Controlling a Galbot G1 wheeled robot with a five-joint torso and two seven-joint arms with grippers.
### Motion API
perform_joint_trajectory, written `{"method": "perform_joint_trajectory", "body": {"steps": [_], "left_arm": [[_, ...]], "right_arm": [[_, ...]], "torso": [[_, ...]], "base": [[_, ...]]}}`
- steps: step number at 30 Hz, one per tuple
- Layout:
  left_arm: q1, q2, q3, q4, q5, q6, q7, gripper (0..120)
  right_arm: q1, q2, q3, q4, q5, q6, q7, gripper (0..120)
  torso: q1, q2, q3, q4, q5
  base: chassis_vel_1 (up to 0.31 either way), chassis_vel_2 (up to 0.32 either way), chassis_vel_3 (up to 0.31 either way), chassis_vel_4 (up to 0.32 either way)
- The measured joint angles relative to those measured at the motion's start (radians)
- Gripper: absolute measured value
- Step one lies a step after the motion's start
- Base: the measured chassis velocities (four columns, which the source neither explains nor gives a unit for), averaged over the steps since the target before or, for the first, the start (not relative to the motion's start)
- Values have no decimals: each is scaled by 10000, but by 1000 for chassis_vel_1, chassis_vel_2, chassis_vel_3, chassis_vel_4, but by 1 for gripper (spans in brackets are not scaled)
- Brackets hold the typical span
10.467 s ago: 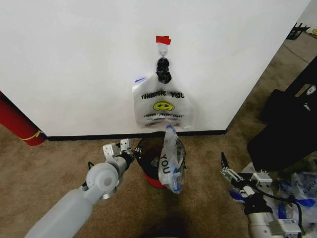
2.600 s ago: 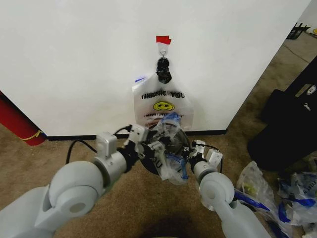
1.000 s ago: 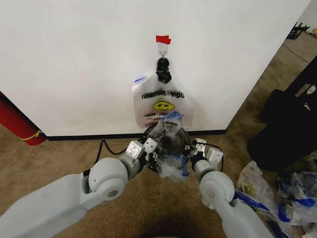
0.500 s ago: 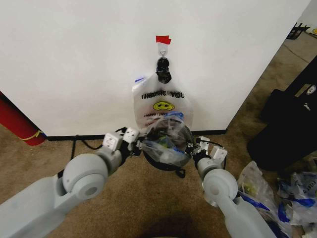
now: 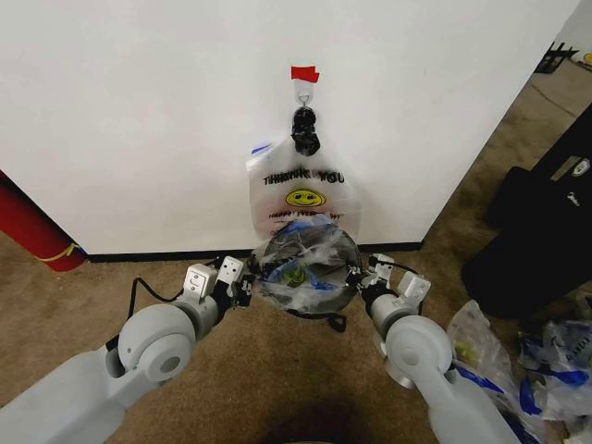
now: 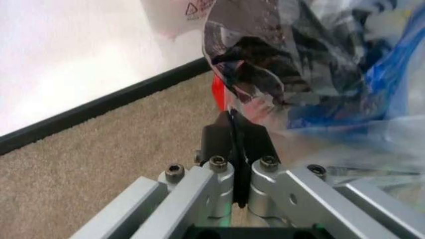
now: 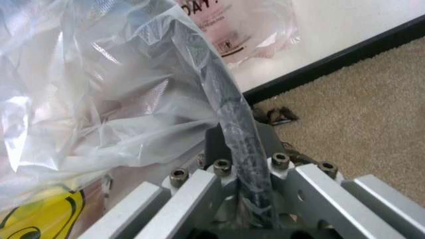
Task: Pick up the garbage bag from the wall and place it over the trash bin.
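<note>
a: the garbage bag (image 5: 305, 262) is spreading out now. half a second back it was bunched between the arms, and now it's stretching across the mouth of the trash bin (image 5: 330, 314).

b: and the left pincer (image 5: 242, 286) has pulled outward, away from the bin, leaving its edge of the bag behind. i'm reading that as the bag being left draped over the rim.

a: the left pincer is shut on nothing, beside the plastic, you can see that in the wrist view (image 6: 234, 149).

b: not so on the other side. the right pincer (image 5: 368, 281) is pinching the bin's dark rim with the bag over it, close up here (image 7: 242, 149).

a: so the bag is lying loose, with only the right pincer on it, right over the bin, just in front of the wall (image 5: 139, 111).

b: and the spare bags (image 5: 302, 194) are hanging on the hook behind, untouched.
</note>
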State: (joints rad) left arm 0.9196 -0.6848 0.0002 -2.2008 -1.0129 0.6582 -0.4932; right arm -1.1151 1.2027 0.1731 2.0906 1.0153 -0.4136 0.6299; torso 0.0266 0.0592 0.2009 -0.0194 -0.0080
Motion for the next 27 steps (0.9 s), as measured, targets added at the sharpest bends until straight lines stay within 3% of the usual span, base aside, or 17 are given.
{"method": "perform_joint_trajectory", "body": {"steps": [4,11,13,18,27], "left_arm": [[250,-6,-291,-481,-40,-105,-199,8],[829,409,-1086,-1828,-191,-65,-585,36],[852,452,-1108,-1889,-191,-65,-586,38],[385,711,-1053,-2512,-277,-69,-550,63],[-813,782,-502,-2038,418,-228,916,90]], "right_arm": [[-34,-23,-22,-30,-205,-6,-64,0],[-45,-81,-72,-226,-465,-11,-151,0],[-45,-86,-71,-236,-470,-11,-154,0],[-122,-181,-62,-261,-630,-11,-215,0],[-152,-345,-296,-255,-1041,-11,-400,0]], "torso": [[0,0,0,0,0],[0,0,0,2,2],[0,0,0,2,1],[0,0,0,2,2],[0,0,0,-3,0]], "base": [[0,0,0,0],[0,0,0,0],[0,0,0,0],[0,0,0,0],[0,0,0,0]]}}
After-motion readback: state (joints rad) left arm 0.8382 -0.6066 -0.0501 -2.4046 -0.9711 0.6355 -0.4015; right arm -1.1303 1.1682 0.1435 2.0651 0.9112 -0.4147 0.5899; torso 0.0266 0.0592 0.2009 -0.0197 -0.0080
